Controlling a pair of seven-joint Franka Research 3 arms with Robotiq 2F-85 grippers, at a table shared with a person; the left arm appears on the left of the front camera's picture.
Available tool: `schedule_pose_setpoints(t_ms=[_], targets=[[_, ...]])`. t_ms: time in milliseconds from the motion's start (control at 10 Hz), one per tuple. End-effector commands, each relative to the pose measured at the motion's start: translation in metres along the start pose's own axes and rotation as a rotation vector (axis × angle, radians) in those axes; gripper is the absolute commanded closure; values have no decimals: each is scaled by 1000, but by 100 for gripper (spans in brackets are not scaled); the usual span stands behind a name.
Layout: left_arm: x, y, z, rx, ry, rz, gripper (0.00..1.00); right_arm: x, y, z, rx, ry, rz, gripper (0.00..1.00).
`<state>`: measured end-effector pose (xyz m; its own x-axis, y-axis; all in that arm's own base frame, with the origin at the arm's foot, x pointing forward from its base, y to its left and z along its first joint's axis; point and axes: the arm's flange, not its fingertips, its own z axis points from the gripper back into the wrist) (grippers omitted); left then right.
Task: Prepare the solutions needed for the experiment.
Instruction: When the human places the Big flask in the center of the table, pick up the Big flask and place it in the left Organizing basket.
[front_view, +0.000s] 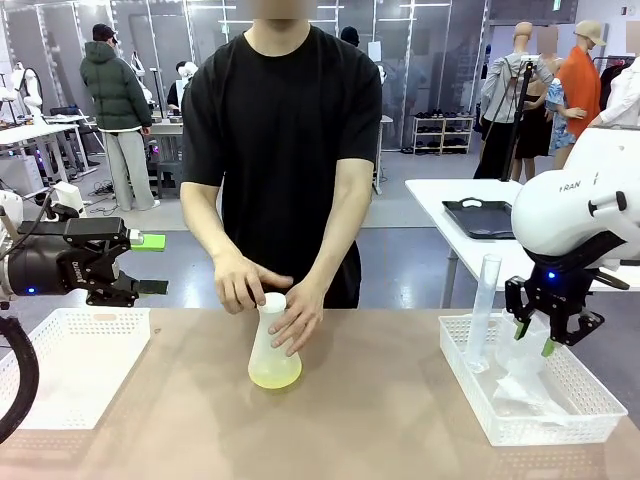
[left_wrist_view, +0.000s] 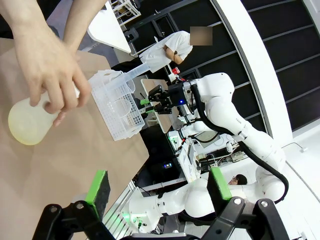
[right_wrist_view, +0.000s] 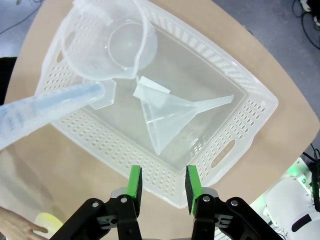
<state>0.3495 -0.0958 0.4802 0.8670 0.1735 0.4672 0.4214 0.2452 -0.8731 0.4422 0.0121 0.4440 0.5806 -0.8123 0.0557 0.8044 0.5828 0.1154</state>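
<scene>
Solution: a shallow layer of pale yellow-green translucent liquid (front_view: 274, 377) in the bottom of a translucent white plastic conical flask (front_view: 272, 352).
Flask position: upright on the brown worktop (front_view: 380, 400), mid-width, toward the far edge.
Person: one hand (front_view: 240, 282) covers the mouth, the other hand (front_view: 297, 318) wraps the neck. I cannot tell whether it is stoppered.
Left pincer (front_view: 150, 264): mine, open wide and empty, held above the white perforated basket (front_view: 70, 375) at the left.
Right pincer (front_view: 534, 338): jaws partly apart with nothing between them, over the right white perforated basket (right_wrist_view: 220, 150).
Right basket contents: clear graduated cylinder (right_wrist_view: 45, 112), clear beaker (right_wrist_view: 115, 45), clear funnel (right_wrist_view: 170, 117).
Handling, my guess: light and nearly empty. The plastic is not brittle, though the wall may give under a squeeze. The smooth sloped sides look slippery.
Hold: the neck, just under the mouth.
Caution: keep it upright, as the liquid will slosh.
</scene>
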Motion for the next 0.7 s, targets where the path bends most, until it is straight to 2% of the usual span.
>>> schedule_pose_setpoints(t_ms=[0, 100, 400, 600], targets=[[0, -3, -3, -22, -17, 20, 0, -28, 4, 37, 106, -46, 75, 54], [0, -3, -3, -22, -17, 20, 0, -45, 5, 60, 164, -53, 77, 54], [0, -3, -3, -22, -17, 20, 0, -84, -6, 112, 378, 34, 148, 54], [0, -3, -3, -22, -17, 20, 0, -98, -19, 135, 548, 224, 231, 54]])
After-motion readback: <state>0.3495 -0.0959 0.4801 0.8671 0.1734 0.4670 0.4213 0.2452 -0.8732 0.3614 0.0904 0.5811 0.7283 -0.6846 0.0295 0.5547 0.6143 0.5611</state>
